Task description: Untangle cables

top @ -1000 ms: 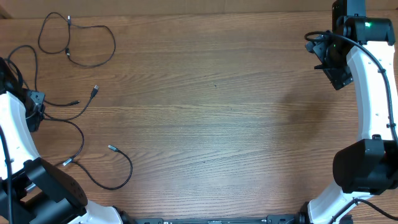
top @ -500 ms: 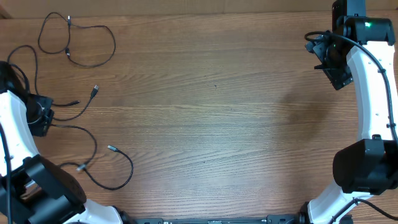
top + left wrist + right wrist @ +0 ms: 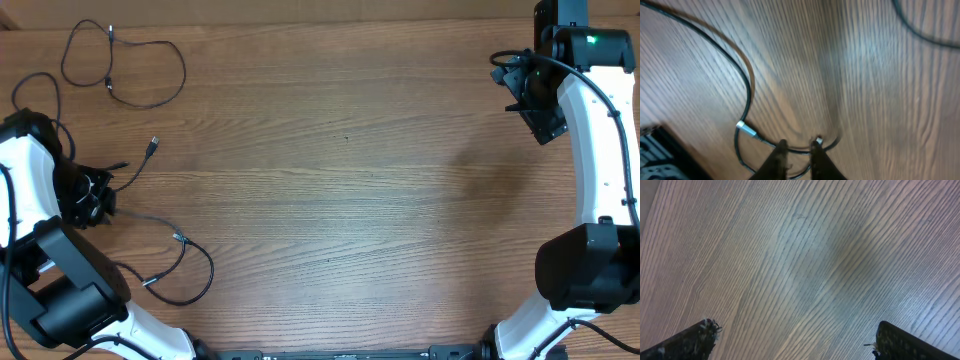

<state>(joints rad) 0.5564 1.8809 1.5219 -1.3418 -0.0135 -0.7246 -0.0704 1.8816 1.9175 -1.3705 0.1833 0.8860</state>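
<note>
Overhead, we saw cables (image 3: 153,146) strewn across the left side of the surface (image 3: 350,180); left jaws stood slightly parted, one cable (image 3: 746,130) crossing their tips; right jaws spread wide.

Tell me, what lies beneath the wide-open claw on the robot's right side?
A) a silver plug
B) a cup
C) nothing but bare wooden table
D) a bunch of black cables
C: between the fingers of the right claw, its wrist view shows only the wood grain of the table; the cables all lie at the far left in the overhead view.
</note>
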